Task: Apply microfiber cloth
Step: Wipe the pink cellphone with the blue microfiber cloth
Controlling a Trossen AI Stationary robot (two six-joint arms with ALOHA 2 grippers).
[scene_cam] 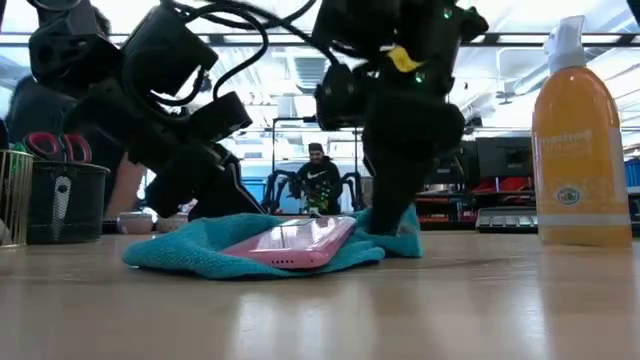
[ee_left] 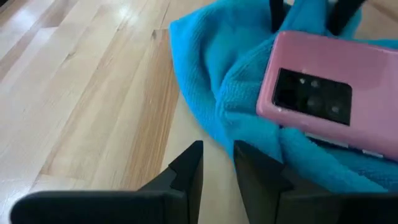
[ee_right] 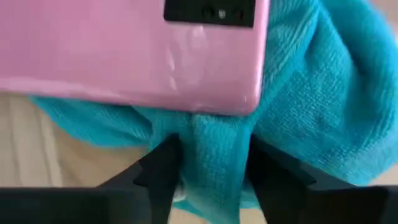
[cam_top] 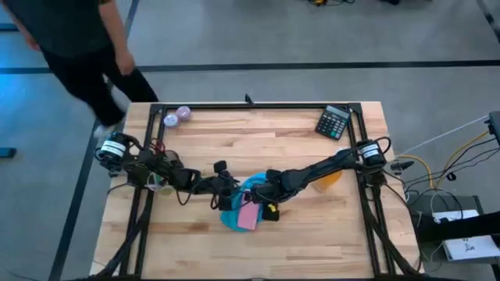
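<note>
The teal microfiber cloth lies bunched on the wooden table near its middle. A pink phone rests back-up on the cloth, its camera end slightly raised. My right gripper comes down at the cloth's right side and is shut on a fold of it. My left gripper stands just left of the cloth, low over the table. Its fingers are a narrow gap apart with only bare wood between them. My right gripper pinches a bunched fold of the cloth between its two fingers, just beside the phone's camera-end corner. The fingers come from above, slanting down. The rest of the cloth stays on the table under the phone.
An orange spray bottle stands right of the cloth. A calculator lies at the far right, and purple objects at the far left. A mesh cup with scissors stands on the left. A person stands beyond the far-left corner.
</note>
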